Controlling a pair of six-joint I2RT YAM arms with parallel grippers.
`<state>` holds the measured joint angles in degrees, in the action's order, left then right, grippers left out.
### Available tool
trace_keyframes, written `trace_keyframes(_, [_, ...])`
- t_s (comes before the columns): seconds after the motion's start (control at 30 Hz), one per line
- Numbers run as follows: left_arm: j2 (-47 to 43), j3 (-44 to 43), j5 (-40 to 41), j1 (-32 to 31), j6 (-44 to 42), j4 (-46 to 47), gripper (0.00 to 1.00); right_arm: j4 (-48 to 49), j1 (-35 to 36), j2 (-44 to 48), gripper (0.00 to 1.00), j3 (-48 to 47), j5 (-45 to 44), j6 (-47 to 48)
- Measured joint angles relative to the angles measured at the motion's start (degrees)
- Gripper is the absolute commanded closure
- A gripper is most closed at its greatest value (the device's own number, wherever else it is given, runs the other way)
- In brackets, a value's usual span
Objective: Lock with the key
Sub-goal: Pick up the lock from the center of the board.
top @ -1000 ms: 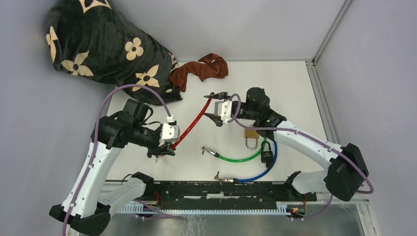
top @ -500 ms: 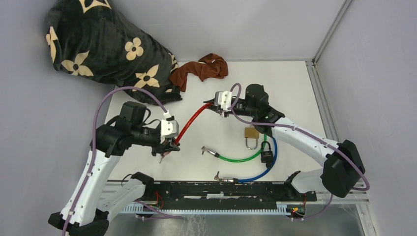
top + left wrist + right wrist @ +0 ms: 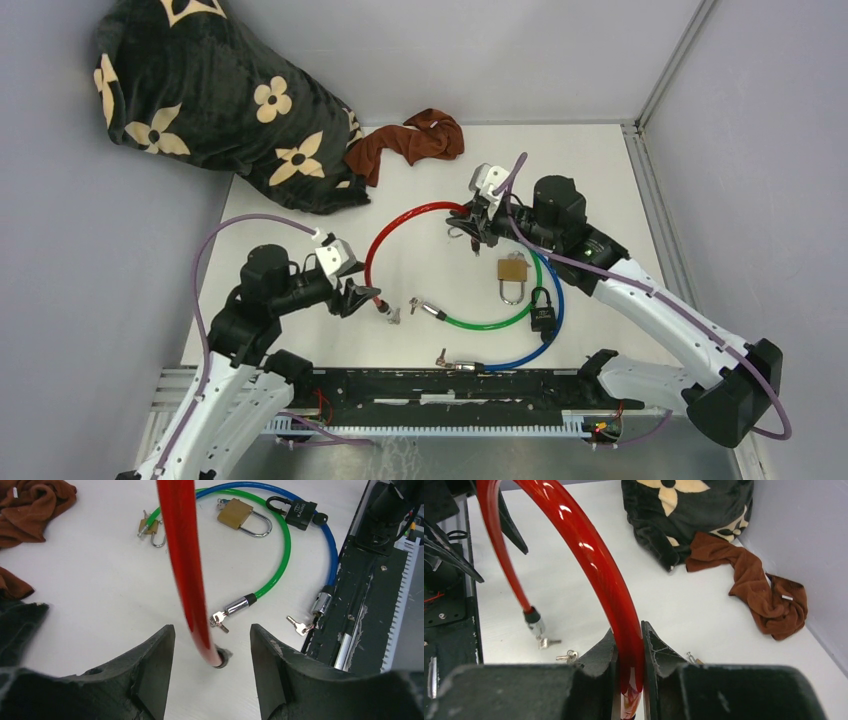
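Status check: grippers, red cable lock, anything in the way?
Left gripper open, astride red cable near one end. Right gripper shut on the other end. Green cable, brass padlock close by, not blocking.

The left gripper (image 3: 357,298) has opened and dropped the red cable (image 3: 372,250) end onto the table (image 3: 600,170) — the right gripper (image 3: 477,222), now clamped on the other end, has drawn it into an arc.

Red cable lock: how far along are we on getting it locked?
Done: the red cable is bent into an arc, the right gripper shut on it near one end. In hand: the left gripper stands open around the other end, above the table beside a key. Left: bringing the ends together and turning the key.
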<state>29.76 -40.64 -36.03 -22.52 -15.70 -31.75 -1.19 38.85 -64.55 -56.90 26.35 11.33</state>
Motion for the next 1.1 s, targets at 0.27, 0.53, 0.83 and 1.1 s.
trace_keyframes(0.27, [2.91, 4.59, 0.04, 0.0, 4.26, 6.75, 0.53, -9.46, -0.31, 0.87, 1.0, -6.36, -2.03, -1.46])
trace_keyframes(0.53, [3.08, 6.69, 0.15, 0.0, 4.39, 9.99, 0.48, -13.0, -0.74, 0.85, 1.0, -11.91, -1.57, -1.22])
trace_keyframes(0.83, [2.75, 8.59, 1.03, 0.0, 5.25, 14.16, 0.9, -13.6, -0.79, 0.55, 1.0, -16.63, 1.07, -0.79])
trace_keyframes(1.1, [0.28, 9.22, 2.99, -0.07, 13.97, 15.78, 0.98, -11.41, -1.09, -0.35, 1.0, -17.09, 2.21, -4.02])
